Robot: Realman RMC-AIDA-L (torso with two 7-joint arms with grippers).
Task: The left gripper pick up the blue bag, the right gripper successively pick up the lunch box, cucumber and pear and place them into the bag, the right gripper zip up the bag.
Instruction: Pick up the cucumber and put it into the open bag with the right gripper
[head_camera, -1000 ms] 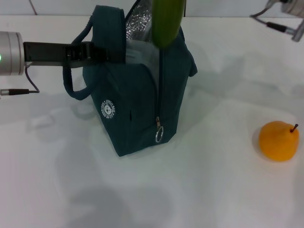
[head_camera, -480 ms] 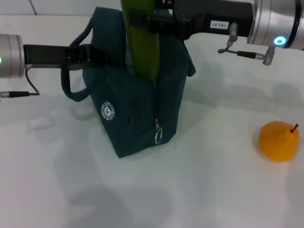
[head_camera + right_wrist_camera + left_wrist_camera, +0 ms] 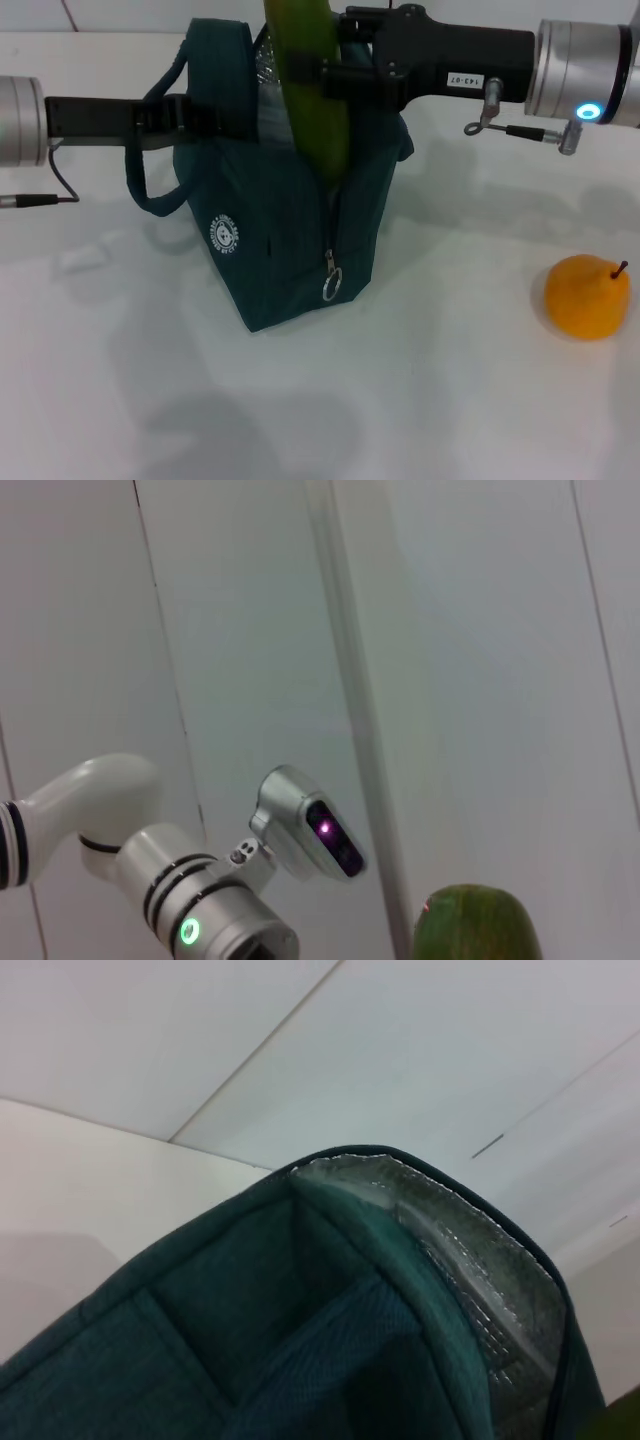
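The right gripper (image 3: 330, 75) was clamped on the cucumber (image 3: 312, 85), holding it nearly upright, its lower end in the open mouth of the blue bag (image 3: 290, 225). The left gripper (image 3: 205, 115) gripped the bag's top edge left of the bench's middle. In my judgement, the cucumber should be tilted and lowered fully before release. The pear (image 3: 587, 297) lay near the bench's right edge. The lunch box was not visible; the cucumber's top was cut off.
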